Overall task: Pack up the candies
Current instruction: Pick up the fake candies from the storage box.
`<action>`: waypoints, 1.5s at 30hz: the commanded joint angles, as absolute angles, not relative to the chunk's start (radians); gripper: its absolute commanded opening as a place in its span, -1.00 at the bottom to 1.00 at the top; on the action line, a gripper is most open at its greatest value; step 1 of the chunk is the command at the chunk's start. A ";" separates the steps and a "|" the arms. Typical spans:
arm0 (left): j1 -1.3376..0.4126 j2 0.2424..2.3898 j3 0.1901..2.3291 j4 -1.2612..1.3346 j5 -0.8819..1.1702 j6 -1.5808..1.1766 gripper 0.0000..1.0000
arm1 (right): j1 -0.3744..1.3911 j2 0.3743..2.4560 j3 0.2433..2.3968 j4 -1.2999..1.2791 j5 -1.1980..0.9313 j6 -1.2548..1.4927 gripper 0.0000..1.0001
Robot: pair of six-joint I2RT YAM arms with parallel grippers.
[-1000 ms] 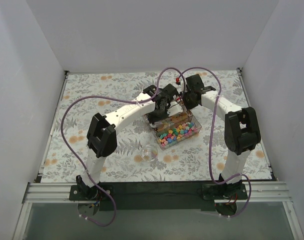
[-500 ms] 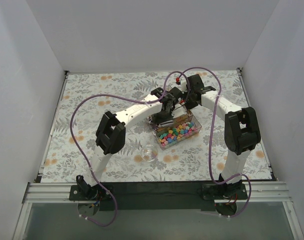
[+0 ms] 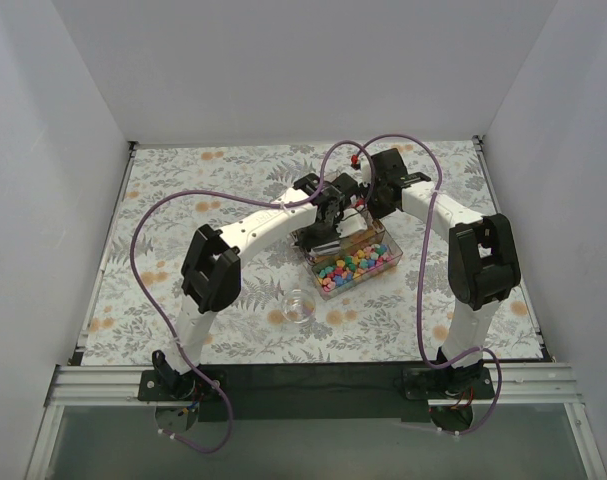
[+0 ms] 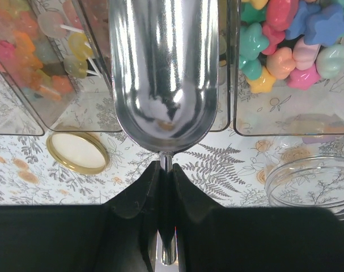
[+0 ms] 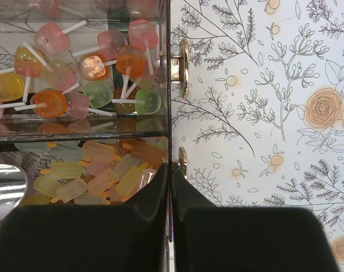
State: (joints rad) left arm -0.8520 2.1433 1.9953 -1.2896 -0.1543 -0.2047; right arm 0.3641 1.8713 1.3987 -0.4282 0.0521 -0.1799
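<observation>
A clear compartment box (image 3: 331,289) holds the mixed bright candies (image 3: 355,265). My left gripper (image 3: 328,220) is over the box's back left part, shut on the handle of a metal scoop (image 4: 166,68). In the left wrist view the gripper (image 4: 166,165) pinches the thin handle, and the scoop bowl looks empty. Star-shaped candies (image 4: 285,39) fill the compartment to its right and lollipops (image 4: 41,56) the one to its left. My right gripper (image 5: 170,169) is shut on the box's side wall (image 5: 169,85), beside popsicle-shaped sweets (image 5: 98,170) and lollipops (image 5: 103,68).
A small clear jar (image 3: 298,306) stands in front of the box to the left; its rim shows in the left wrist view (image 4: 313,181). A gold lid (image 4: 78,152) lies on the fern-print cloth near the box. Gold fittings (image 5: 183,68) stick out from the box's wall.
The left arm's elbow swung right and then back left, while the scoop stayed over the back of the box. The right arm has not moved.
</observation>
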 commanded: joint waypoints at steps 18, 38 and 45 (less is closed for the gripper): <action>-0.848 2.138 2.011 -1.298 -0.115 -0.181 -1.00 | 0.347 1.875 1.379 -0.380 0.028 -0.150 -0.31; -0.853 2.206 2.048 -1.304 -0.100 -0.192 -1.00 | 0.348 1.859 1.365 -0.373 0.008 -0.144 -0.97; -0.864 2.252 2.068 -1.293 -0.087 -0.209 -1.00 | 0.364 1.870 1.365 -0.370 -0.026 -0.130 -0.97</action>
